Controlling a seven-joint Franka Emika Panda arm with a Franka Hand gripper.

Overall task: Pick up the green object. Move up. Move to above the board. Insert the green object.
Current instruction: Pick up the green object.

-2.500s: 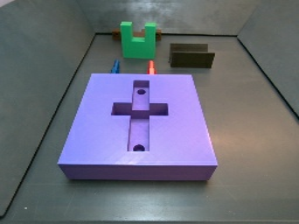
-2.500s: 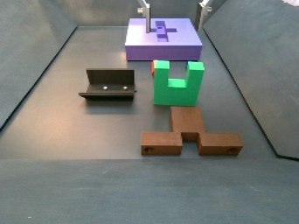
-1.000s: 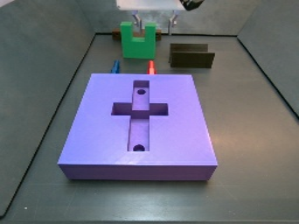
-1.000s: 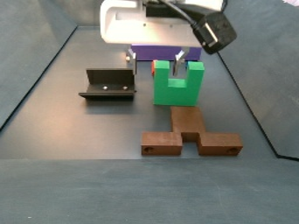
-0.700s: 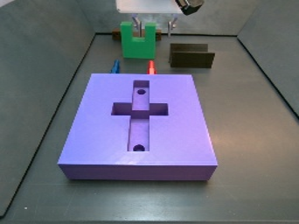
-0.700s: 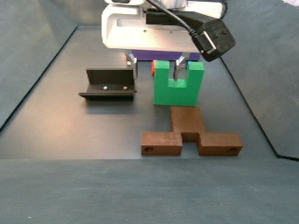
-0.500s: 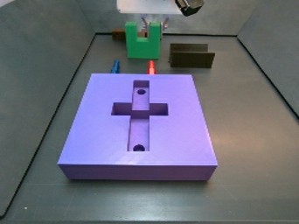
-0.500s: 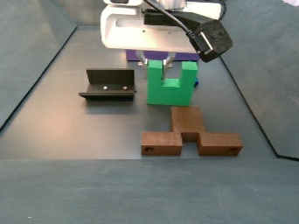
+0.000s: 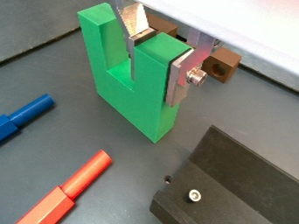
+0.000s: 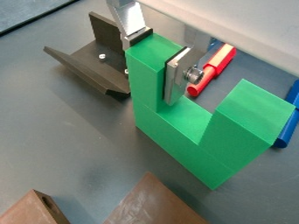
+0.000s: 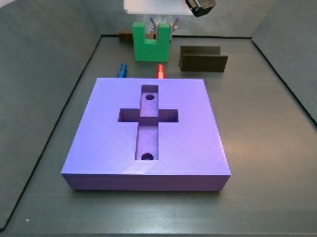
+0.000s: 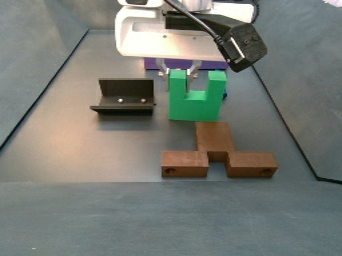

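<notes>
The green object [image 11: 148, 43] is a bright green U-shaped block standing upright on the dark floor beyond the board's far end. My gripper [image 11: 154, 25] is shut on one of its prongs: in both wrist views the silver fingers press that prong from two sides [image 9: 156, 54] [image 10: 152, 52]. The other prong is free. In a side view the gripper [image 12: 195, 70] sits on top of the green object [image 12: 195, 98]. The purple board [image 11: 148, 130] with its cross-shaped recess lies flat. In the other side view only a sliver of the board [image 12: 159, 69] shows behind the gripper.
The dark fixture [image 12: 123, 97] stands beside the green object and shows in a wrist view [image 9: 228, 188]. A brown block [image 12: 221, 157] lies on the side of the green object away from the board. A red peg [image 11: 161, 69] and a blue peg [image 11: 122, 68] lie between the green object and the board.
The gripper came down over the prong and closed on it. The green object shifted slightly sideways as the fingers closed. Nothing has moved in the last half second.
</notes>
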